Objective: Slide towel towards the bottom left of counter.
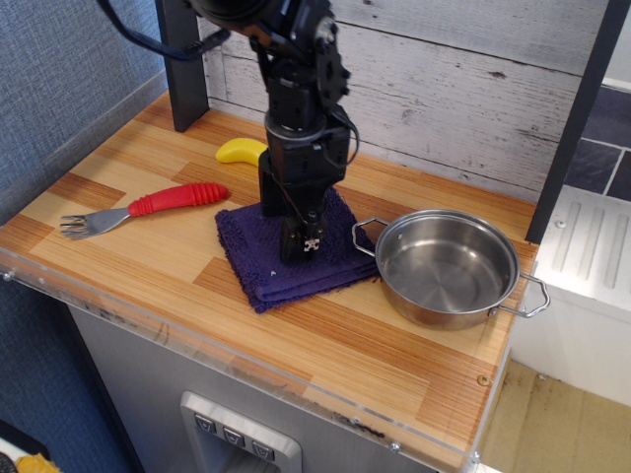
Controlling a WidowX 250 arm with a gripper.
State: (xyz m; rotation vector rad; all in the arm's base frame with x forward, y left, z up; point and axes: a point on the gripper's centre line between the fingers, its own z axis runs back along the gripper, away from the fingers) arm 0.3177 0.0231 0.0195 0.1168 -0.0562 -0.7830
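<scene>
The folded navy-blue towel (pixel 261 261) lies on the wood-grain counter (pixel 148 246) near its middle, its right edge next to the steel pot. My gripper (pixel 309 249) points down over the towel's middle and right part, its tip at or just above the cloth. Its fingers are wide open, with nothing held. The arm hides the towel's back part.
A steel pot (pixel 449 266) with two handles stands right of the towel, its left handle touching the cloth's edge. A red-handled fork (pixel 148 207) lies to the left. A yellow banana-shaped object (pixel 242 150) lies behind. A dark post (pixel 182 64) stands at back left.
</scene>
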